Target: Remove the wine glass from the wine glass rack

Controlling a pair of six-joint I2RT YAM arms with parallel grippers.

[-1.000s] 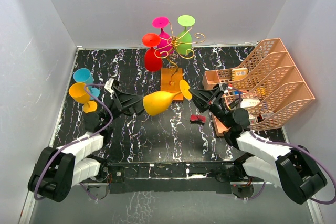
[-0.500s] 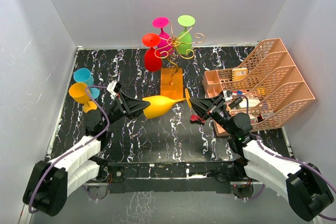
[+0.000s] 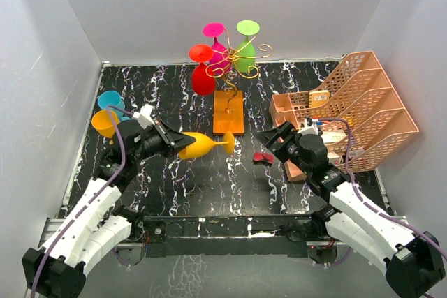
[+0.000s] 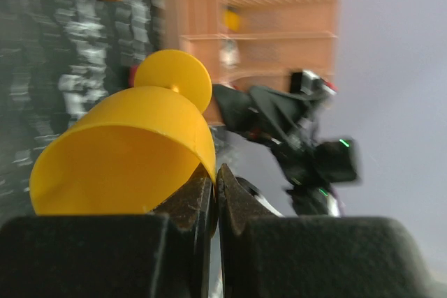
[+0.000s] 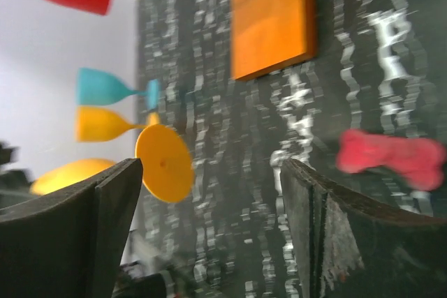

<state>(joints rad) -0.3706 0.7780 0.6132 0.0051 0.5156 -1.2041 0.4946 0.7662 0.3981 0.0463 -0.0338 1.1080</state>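
Observation:
A yellow-orange wine glass point(image 3: 201, 145) lies sideways in the air, foot point(image 3: 230, 143) pointing right. My left gripper point(image 3: 179, 146) is shut on its rim; in the left wrist view the jaws point(image 4: 215, 174) pinch the bowl's point(image 4: 129, 148) edge. My right gripper point(image 3: 267, 140) stands open to the right of the foot, apart from it; the right wrist view shows the foot point(image 5: 164, 162) beyond the spread fingers point(image 5: 209, 197). The wine glass rack point(image 3: 234, 59) with its orange-brown base point(image 3: 228, 112) stands at the back centre, carrying a red point(image 3: 203, 79), a pink point(image 3: 216, 48) and a green glass point(image 3: 245, 52).
A blue glass point(image 3: 110, 100) and an orange glass point(image 3: 104, 123) stand at the left edge. A small red bone-shaped piece point(image 3: 262, 158) lies by the right gripper. A peach lattice organiser point(image 3: 356, 106) fills the right side. Grey walls close in the table.
The right gripper opened, let go of the glass's foot and drew back. The left gripper shut on the rim.

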